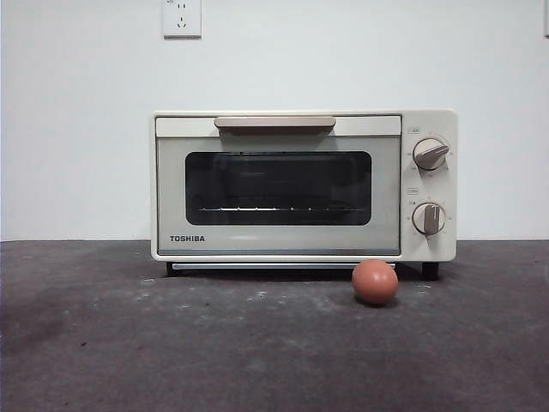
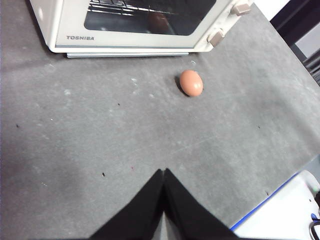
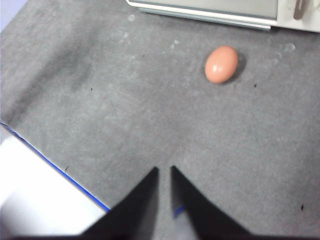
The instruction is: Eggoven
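The cream TOSHIBA oven [image 1: 300, 245] stands at the back of the table with its door closed, its tan handle [image 1: 274, 123] on top and two knobs [image 1: 430, 154] at the right. The reddish-brown egg [image 1: 375, 281] lies on the grey mat just in front of the oven's right foot. It also shows in the left wrist view as the egg [image 2: 191, 83] and in the right wrist view as the egg [image 3: 221, 64]. My left gripper [image 2: 164, 171] is shut and empty, well back from the egg. My right gripper [image 3: 164, 169] is shut but for a thin slit, also empty and back.
A wall socket [image 1: 182, 17] sits high on the white wall behind the oven. A white surface with a blue edge [image 2: 280, 215] borders the mat near the left arm, and another [image 3: 40, 195] near the right arm. No arm shows in the front view.
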`<move>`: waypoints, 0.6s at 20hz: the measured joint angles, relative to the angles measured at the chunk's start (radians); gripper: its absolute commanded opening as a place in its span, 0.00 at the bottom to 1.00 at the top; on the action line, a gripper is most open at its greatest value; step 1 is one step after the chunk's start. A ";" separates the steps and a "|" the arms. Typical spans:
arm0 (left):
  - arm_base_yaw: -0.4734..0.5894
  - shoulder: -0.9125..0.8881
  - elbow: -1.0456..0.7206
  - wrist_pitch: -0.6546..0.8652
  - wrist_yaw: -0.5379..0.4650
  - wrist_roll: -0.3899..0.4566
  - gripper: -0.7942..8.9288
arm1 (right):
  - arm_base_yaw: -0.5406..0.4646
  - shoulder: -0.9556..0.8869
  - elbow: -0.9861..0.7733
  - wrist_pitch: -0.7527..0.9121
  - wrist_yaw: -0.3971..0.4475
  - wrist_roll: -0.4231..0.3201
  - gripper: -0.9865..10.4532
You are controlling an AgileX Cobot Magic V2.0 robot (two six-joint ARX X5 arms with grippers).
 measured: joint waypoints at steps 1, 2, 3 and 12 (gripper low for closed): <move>0.000 0.000 0.000 0.000 0.000 0.001 0.09 | 0.002 0.000 0.000 0.008 0.000 -0.003 0.36; 0.000 0.000 0.000 0.000 0.000 0.001 0.09 | 0.002 0.000 0.000 0.014 0.000 -0.003 0.42; 0.000 0.000 0.000 0.000 0.000 0.001 0.09 | 0.002 0.000 0.001 0.018 0.000 0.003 0.42; 0.000 0.000 0.000 0.010 0.000 0.001 0.09 | 0.046 0.159 0.001 0.240 0.002 0.123 0.42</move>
